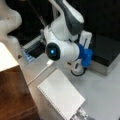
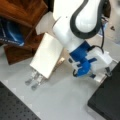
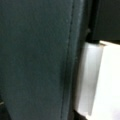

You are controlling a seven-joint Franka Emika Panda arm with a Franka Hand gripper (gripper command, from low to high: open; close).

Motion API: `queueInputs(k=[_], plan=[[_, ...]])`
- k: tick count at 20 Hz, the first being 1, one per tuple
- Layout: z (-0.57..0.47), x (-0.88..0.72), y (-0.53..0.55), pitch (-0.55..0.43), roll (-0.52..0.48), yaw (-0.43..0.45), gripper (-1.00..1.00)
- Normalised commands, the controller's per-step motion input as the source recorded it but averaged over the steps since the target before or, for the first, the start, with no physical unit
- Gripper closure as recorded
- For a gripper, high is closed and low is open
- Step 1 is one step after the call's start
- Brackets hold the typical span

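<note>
While the white arm [image 1: 62, 37] leans across the pale desk [image 2: 62, 100], its gripper [image 2: 103, 71] sits at the edge of a black slab [image 2: 107, 100] near a front view's right; whether the pincer is apart or together, I cannot tell. Near the desk's wooden shelf [image 2: 22, 15] lies a white notebook [image 1: 61, 96]. Smallest, metal clips [image 2: 33, 80] poke from its end.

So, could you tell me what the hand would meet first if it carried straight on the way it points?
Most likely the black block: the hand sits at its edge, and the wrist view is filled by its dark surface. Depth is unclear.
</note>
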Motion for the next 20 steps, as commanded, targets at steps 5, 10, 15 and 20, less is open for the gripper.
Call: queueInputs(k=[5, 10, 15, 20], plan=[[-0.26, -0.04, -0.14, -0.076, 0.299, -0.025, -1.0], [-0.26, 0.03, -0.15, -0.082, 0.326, -0.017, -1.0], [-0.14, 0.06, -0.13, -0.049, 0.293, -0.038, -1.0], [-0.02, 0.03, -0.1, -0.026, 0.252, -0.02, 1.0]])
